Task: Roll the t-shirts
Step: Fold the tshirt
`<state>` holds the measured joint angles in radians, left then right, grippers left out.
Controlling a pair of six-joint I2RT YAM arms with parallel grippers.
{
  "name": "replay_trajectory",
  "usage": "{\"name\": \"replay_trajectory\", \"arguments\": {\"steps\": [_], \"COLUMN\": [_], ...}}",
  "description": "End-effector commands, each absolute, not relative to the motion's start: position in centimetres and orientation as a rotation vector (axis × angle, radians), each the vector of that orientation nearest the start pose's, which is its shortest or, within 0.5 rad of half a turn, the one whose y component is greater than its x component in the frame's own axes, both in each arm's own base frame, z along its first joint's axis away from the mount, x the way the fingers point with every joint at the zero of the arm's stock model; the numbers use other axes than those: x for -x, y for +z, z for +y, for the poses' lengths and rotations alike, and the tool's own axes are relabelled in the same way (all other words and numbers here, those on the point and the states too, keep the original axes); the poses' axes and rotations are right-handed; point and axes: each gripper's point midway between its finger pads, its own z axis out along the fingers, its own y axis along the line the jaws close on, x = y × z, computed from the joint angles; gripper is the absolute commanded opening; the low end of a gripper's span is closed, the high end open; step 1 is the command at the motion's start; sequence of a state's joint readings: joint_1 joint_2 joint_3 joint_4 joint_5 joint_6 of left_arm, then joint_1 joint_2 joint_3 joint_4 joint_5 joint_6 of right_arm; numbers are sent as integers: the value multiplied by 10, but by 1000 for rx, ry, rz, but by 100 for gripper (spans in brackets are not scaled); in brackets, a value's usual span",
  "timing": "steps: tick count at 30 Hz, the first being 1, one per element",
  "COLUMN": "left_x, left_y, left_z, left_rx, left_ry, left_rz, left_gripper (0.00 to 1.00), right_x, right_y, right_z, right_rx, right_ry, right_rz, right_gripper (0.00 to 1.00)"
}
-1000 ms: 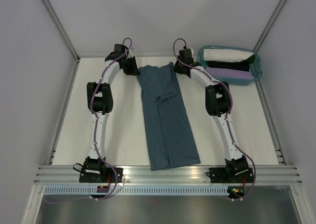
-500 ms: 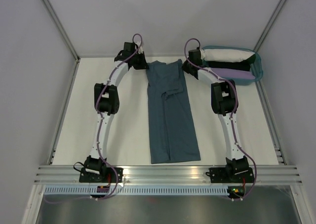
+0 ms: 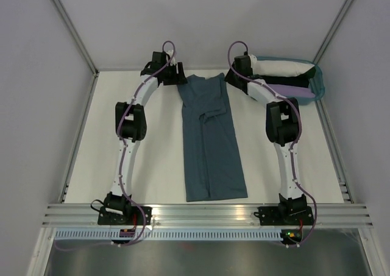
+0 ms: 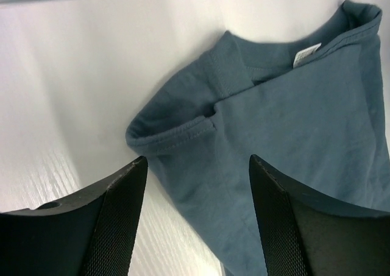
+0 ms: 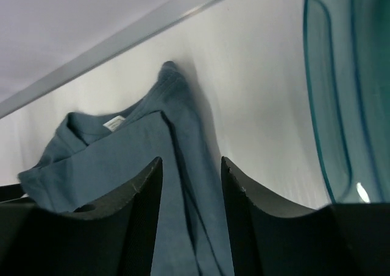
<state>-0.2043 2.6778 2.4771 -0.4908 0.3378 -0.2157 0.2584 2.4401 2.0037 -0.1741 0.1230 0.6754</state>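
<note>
Top external view: the left gripper (image 3: 178, 76) hangs at about 11 o'clock of the table (image 3: 152, 166), just beside the far left corner of the slate-blue t-shirt (image 3: 213, 148). In the left wrist view its jaws stand wide open and hold nothing; the folded shoulder corner of the shirt lies under the gap between them. I cannot tell if the fingertips (image 4: 137, 166) touch the cloth.

The t-shirt is folded lengthwise into a long narrow strip. It lies flat in the middle of the table along the 12-to-6 line, with the round collar at 12 o'clock and the hem at 6 o'clock, near the arm bases.

The right gripper (image 3: 231, 76) hangs at about 1 o'clock, just beside the far right corner of the strip. Its jaws are also open and empty, with the strip's right side edge showing between them. More to the right, near 2 o'clock, the teal plastic basket (image 3: 317, 84) holds bundles of cloth (image 3: 280, 66) in white, black and lilac.

The shirt looks light, soft and limp, so it probably keeps no shape, and the folded layers may slide on each other. I think the best hold is on both collar-end corners together, pinching all layers, so the roll toward 6 o'clock starts straight.
</note>
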Motion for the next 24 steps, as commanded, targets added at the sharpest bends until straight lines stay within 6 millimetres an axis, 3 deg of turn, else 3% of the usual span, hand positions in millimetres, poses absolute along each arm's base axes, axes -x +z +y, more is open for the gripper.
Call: {"name": "replay_trajectory", "arguments": {"steps": [1, 2, 3, 5, 6, 7, 8, 9, 11, 12, 14, 15, 16, 18, 20, 21, 24], "left_x": [-636, -634, -627, -619, -612, -605, -600, -594, -583, -581, -572, -568, -563, -549, -533, -526, -501], "left_y": [134, 144, 158, 173, 166, 184, 183, 175, 166, 160, 142, 136, 133, 115, 98, 92, 66], "left_z": [-196, -195, -195, -195, -194, -192, -191, -189, -187, -186, -184, -185, -186, -190, -196, -199, -211], "left_rx": [-216, -219, -233, -262, -269, -277, -284, -284, -278, -273, -258, -262, -267, -297, -352, -369, -420], "left_ry": [-563, -562, -563, -558, -555, -551, -545, -542, -544, -541, -545, -560, -567, -571, -559, -560, -579], "left_rz": [2165, 2155, 2144, 2131, 2157, 2138, 2148, 2177, 2221, 2242, 2303, 2322, 2337, 2385, 2441, 2461, 2540], "left_gripper": [73, 73, 73, 73, 73, 74, 74, 74, 73, 73, 69, 67, 64, 61, 58, 56, 56], "right_x": [-627, -621, -616, -605, -602, -600, -598, -598, -601, -604, -616, -619, -627, -633, -641, -644, -650], "right_y": [163, 164, 178, 174, 170, 163, 157, 144, 136, 119, 121, 104, 111, 96, 96, 86, 79], "right_z": [166, 166, 169, 181, 185, 190, 195, 198, 207, 209, 213, 213, 212, 216, 218, 216, 215], "right_rx": [-454, -421, -397, -343, -328, -313, -304, -306, -299, -312, -323, -333, -340, -344, -343, -350, -356], "right_ry": [377, 361, 375, 428, 446, 461, 473, 474, 480, 467, 471, 454, 457, 458, 465, 453, 428], "right_rz": [2003, 2016, 2004, 2048, 2065, 2086, 2102, 2125, 2134, 2155, 2135, 2156, 2131, 2137, 2112, 2122, 2116], "right_gripper": [50, 50, 50, 48, 47, 43, 41, 40, 40, 40, 41, 40, 41, 41, 41, 41, 41]}}
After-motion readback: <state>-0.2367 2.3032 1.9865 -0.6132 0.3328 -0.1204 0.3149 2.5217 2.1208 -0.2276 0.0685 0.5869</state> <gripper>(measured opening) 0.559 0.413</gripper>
